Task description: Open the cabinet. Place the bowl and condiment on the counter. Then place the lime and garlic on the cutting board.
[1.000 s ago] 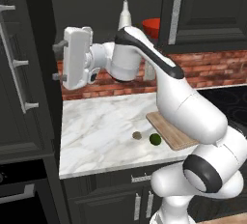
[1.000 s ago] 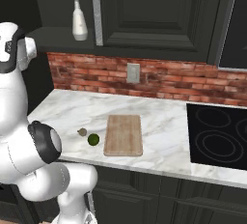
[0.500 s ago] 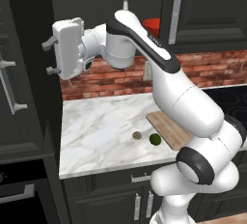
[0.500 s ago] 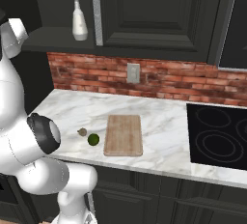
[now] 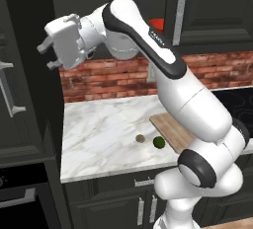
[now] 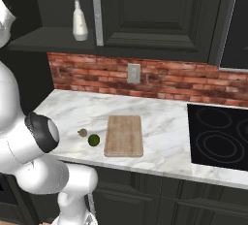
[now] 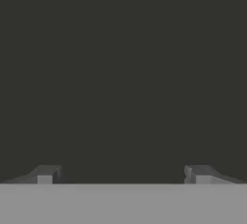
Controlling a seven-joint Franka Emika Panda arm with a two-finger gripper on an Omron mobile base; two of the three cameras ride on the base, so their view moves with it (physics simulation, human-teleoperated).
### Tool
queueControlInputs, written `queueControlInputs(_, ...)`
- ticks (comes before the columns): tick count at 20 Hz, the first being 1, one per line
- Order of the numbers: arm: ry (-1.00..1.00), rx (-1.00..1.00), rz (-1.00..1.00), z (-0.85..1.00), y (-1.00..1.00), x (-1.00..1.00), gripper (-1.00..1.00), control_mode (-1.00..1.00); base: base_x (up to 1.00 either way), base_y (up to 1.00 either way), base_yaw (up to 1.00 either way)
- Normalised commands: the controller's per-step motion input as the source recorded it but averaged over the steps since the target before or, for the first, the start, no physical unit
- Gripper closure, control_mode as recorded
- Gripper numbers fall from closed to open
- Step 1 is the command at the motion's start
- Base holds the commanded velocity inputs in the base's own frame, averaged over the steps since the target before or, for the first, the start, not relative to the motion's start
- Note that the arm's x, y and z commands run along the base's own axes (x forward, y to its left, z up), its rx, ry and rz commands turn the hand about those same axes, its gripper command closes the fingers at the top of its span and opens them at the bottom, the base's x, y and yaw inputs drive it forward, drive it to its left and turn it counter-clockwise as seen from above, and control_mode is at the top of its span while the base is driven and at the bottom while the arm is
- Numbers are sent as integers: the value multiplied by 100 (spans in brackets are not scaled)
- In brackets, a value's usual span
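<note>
A white-grey marble tabletop (image 6: 164, 117) with a thick pale edge runs under a red brick wall (image 6: 164, 79), where a pale wall socket (image 6: 134, 73) sits just above it. A black stovetop (image 6: 220, 136) is set into the tabletop at the right. Dark drawers and doors fill the space below, and a tall dark side cabinet (image 5: 20, 99) stands at the left end.

The white arm reaches up and to the left, its elbow high, and the hand (image 5: 45, 56) hangs in front of the tall side cabinet, well above the tabletop. Its two fingers are spread wide and grasp nothing. In the hand view the two light grey fingertips (image 7: 46, 174) stand far apart before a plain dark surface.

The upper wall cabinet (image 6: 155, 15) has its left door open, and its right door shut with a long silver bar handle (image 6: 97, 14). On its open shelf stands the white squeeze bottle (image 6: 79, 19), upright, nozzle up. In the left base view a patch of the red bowl (image 5: 157, 25) shows behind the arm, at shelf height.

The wooden cutting board (image 6: 124, 135) lies flat on the tabletop and is bare. Just left of it, on the marble, rests the lime (image 6: 93, 139), with the garlic (image 6: 83, 132) just beside it, slightly farther left and back.
</note>
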Motion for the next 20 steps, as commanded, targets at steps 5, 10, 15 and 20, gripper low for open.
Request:
queueControlInputs(5, -24, -10, -12, 8, 4, -18, -100, -100, 0, 0, 0)
queueControlInputs(10, -28, -5, -12, 26, -34, -35, -100, -100, 0, 0, 0)
queueControlInputs(15, -34, -9, -15, 7, -37, -32, -100, -100, 0, 0, 0)
queueControlInputs(20, -46, -10, -15, 0, -47, -27, -100, -100, 0, 0, 0)
